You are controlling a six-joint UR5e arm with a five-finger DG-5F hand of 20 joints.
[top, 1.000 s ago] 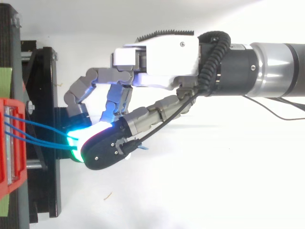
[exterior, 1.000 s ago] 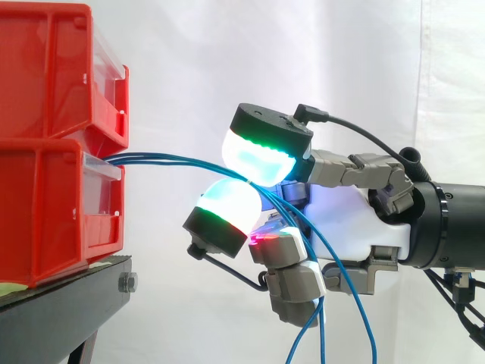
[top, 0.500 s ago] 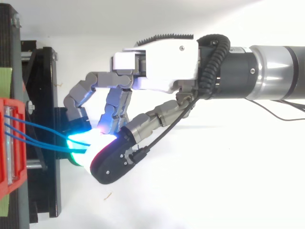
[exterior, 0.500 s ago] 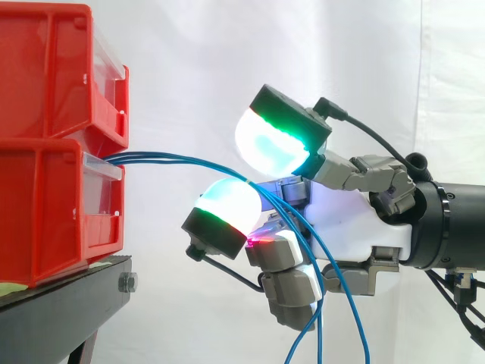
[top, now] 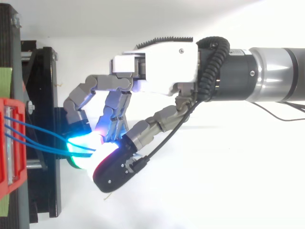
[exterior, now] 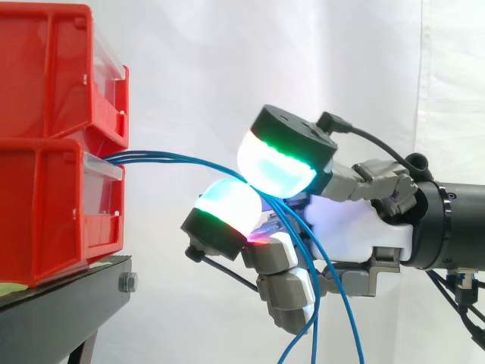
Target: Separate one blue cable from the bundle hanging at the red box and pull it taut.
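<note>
Pinching the blue cables [exterior: 151, 156] between its pads [exterior: 227, 201], hand [exterior: 356, 220] closed right of red box [exterior: 53, 205]; strands thin, limp, likely slippery, so isolate one near the pads.

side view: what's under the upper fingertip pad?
The blue cables run from the red bin in under that pad, with the hand's lower pad closing from beneath. How many cables are pinched is covered.
</note>
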